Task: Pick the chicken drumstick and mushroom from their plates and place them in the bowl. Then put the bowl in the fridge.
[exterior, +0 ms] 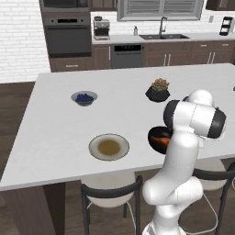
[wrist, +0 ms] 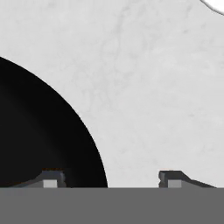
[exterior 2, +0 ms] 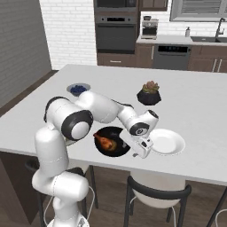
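The black bowl (exterior 2: 116, 150) sits near the counter's front edge, and the chicken drumstick (exterior 2: 105, 142) lies inside it as an orange-brown piece. My gripper (exterior 2: 133, 153) points down at the bowl's right rim. In the hand view its jaws stand apart: my gripper (wrist: 111, 179) has one fingertip (wrist: 51, 178) over the bowl (wrist: 39, 131) and the other over bare counter. Nothing is held. The white plate (exterior 2: 168, 142) lies just right of the bowl with nothing on it. The beige plate (exterior: 109, 147) lies to the bowl's left. The mushroom is hidden and the fridge is out of view.
A black succulent pot (exterior 2: 150, 94) stands behind the bowl. A small bowl of blueberries (exterior: 84, 98) sits further left on the counter. Dark-framed stools (exterior 2: 157, 190) stand under the counter's front edge. Oven, dishwasher and sink line the back wall.
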